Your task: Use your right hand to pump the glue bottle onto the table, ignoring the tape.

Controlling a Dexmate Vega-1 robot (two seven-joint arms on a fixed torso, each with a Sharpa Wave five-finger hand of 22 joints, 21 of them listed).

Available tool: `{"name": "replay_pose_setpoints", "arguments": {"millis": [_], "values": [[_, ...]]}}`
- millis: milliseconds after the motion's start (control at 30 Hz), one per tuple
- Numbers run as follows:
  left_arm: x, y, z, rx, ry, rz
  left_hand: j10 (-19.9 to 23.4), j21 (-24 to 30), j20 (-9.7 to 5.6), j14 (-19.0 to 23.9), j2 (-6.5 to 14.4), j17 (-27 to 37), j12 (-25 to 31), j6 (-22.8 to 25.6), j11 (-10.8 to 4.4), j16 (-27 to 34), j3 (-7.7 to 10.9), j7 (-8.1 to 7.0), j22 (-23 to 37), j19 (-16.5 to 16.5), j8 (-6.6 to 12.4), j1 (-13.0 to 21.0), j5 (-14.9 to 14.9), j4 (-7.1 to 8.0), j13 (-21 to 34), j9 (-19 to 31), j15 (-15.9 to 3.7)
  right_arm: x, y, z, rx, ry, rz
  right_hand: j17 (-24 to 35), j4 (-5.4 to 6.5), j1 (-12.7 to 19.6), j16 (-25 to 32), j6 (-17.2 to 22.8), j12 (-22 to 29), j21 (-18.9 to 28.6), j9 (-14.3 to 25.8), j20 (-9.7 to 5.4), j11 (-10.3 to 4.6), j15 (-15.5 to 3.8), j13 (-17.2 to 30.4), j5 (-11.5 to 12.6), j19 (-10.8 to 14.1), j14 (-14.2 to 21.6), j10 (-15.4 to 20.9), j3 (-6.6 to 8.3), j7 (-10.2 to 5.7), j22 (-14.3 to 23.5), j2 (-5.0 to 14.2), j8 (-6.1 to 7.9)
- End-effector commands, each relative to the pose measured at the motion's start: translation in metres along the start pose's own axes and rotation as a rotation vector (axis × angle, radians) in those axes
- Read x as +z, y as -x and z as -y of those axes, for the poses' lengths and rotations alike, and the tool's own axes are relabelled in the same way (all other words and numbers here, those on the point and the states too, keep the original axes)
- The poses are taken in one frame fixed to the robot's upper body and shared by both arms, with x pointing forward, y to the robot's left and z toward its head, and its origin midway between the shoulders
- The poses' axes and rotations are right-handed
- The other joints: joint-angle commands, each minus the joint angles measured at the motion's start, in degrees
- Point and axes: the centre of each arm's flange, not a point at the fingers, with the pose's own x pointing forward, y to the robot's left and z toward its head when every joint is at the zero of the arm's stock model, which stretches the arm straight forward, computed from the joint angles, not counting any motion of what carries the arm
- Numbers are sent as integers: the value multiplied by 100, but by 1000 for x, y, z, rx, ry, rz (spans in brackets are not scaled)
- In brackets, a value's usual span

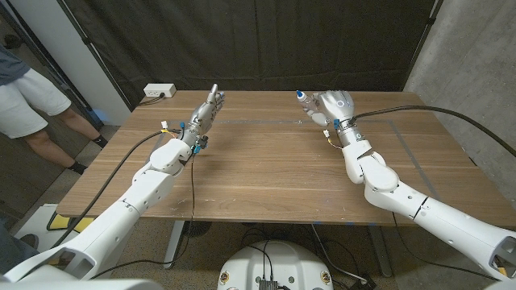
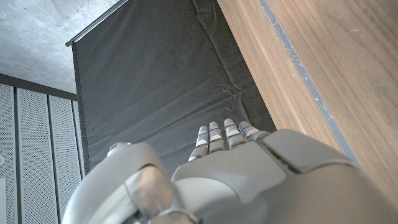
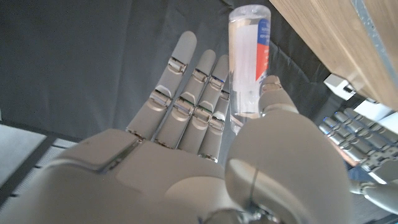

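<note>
A clear glue bottle (image 1: 305, 102) with a blue top and a red and blue label is held in my right hand above the table's far side. My right hand (image 1: 335, 106) is just to its right, fingers stretched out. In the right wrist view the bottle (image 3: 249, 62) is held between the thumb and fingers of my right hand (image 3: 205, 155). My left hand (image 1: 203, 118) hovers over the table's far left part with straight fingers and holds nothing; the left wrist view shows its palm side.
The wooden table (image 1: 266, 173) has thin marked lines near its far and right sides. A white power strip (image 1: 159, 91) lies at the back left corner. A person (image 1: 28, 97) stands off the table's left. A black curtain hangs behind.
</note>
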Motion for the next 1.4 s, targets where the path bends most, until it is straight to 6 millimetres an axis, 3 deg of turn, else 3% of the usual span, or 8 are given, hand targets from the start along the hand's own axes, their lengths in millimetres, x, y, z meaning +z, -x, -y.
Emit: {"name": "replay_pose_setpoints", "arguments": {"millis": [33,433,967,1400], "values": [[3,3,3,5,-2,7,44,30,45,33,4,23,-17,15,-24,12,20,10,3,-20,-5,61,-14,-18,5,19,6,-8,-8,7,-8,191,137,-7,-25,360,36,369,7,40,8,-453,-109,-202,11,38,5,53,152,46,-310,7,298,40],[4,7,6,4,-3,3,53,30,46,44,8,23,-22,29,-17,11,27,9,4,-22,-7,73,-27,-15,6,19,11,-9,-14,10,8,327,252,-20,-76,506,22,367,-72,102,8,-457,-159,-209,10,49,-35,72,113,145,-411,14,357,26],[7,22,5,21,0,32,77,29,49,53,9,24,-22,41,-11,9,34,6,5,-26,-12,86,-42,-9,7,20,4,-7,-22,16,76,468,398,-24,-67,523,15,396,-95,129,8,-441,-170,-198,11,45,-77,73,143,171,-463,16,361,34],[10,29,5,30,4,56,83,30,47,52,11,25,-27,46,-12,5,39,0,5,-25,-18,96,-55,-4,7,20,5,-3,-33,0,179,568,495,-25,-40,503,18,448,-105,159,8,-432,-180,-204,15,40,-111,93,206,186,-499,17,370,54]]}}
